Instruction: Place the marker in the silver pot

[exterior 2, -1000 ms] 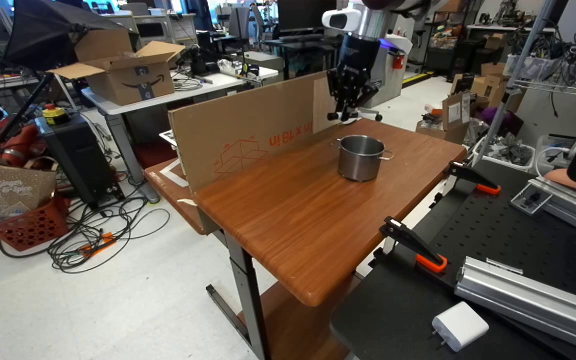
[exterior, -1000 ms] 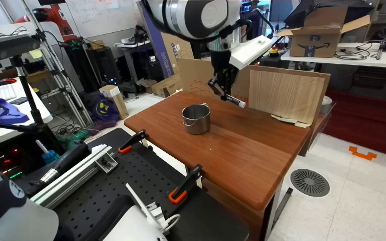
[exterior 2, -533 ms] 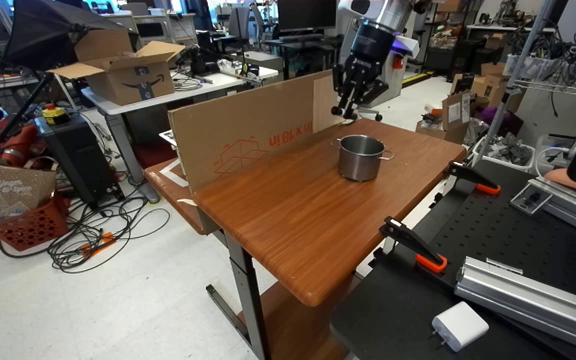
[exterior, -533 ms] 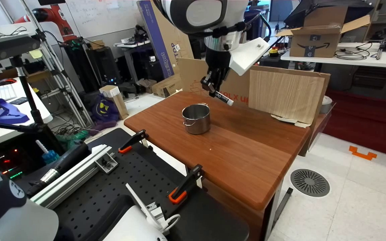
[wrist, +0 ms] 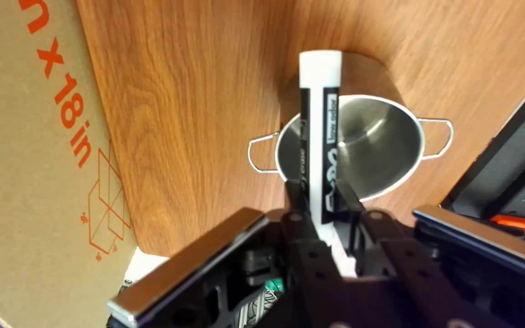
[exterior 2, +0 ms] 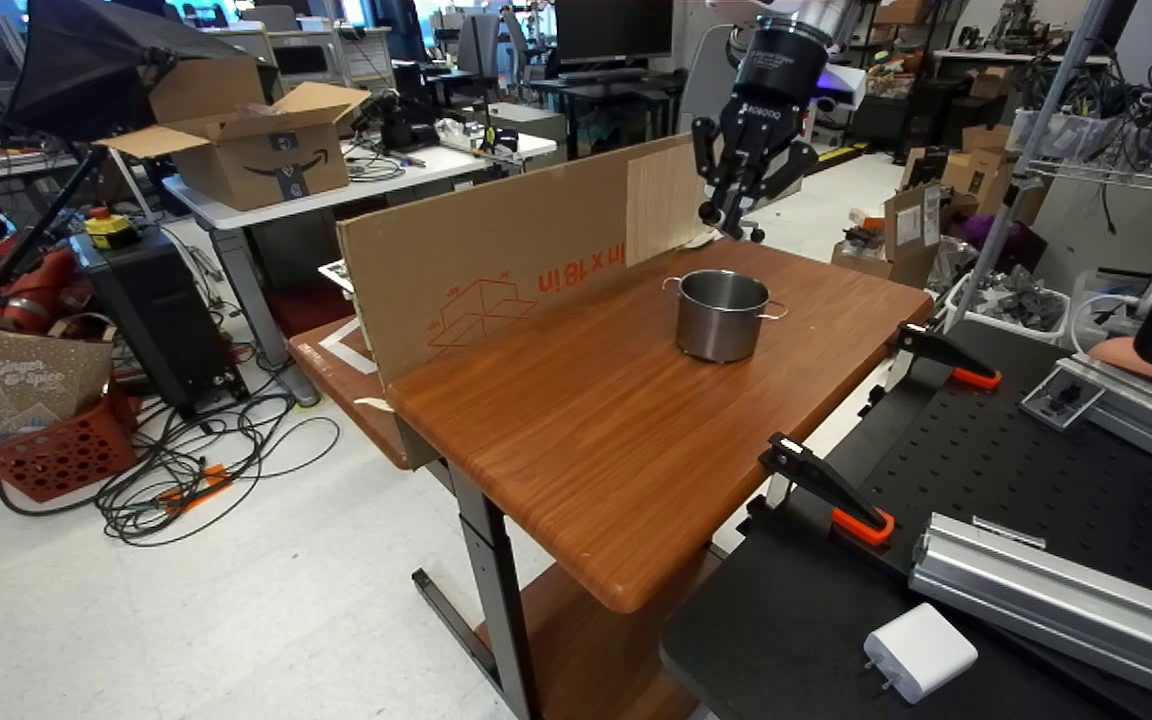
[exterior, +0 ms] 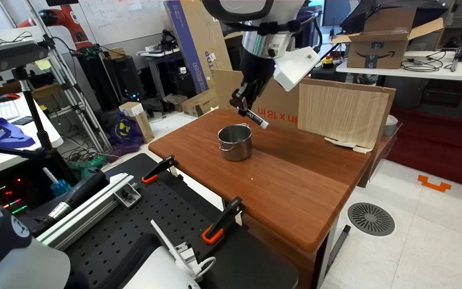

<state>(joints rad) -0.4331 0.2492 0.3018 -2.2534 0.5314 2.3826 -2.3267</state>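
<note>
While the gripper (wrist: 322, 200) clamps the marker (wrist: 319, 136) above the brown table (exterior 2: 536, 430), the pot (exterior 2: 719, 325) stands upright on it; cardboard (exterior 2: 496, 255) lines one edge, and a box (exterior 2: 281, 165) occupies a white desk (exterior 2: 436, 172) beyond.

In the wrist view, "low odor" runs along the marker (wrist: 317, 141) at two o'clock and "x 18 in" stands on the cardboard (wrist: 25, 155) at ten. In an exterior view, "Ginger & Spice" is on a package (exterior 2: 21, 395) at nine, "ROBOTIQ" on the gripper (exterior 2: 728, 213) at one, a smile arrow on the box (exterior 2: 251, 165) at ten. In an exterior view, "KA" marks a robot housing (exterior: 20, 259) at eight.
</note>
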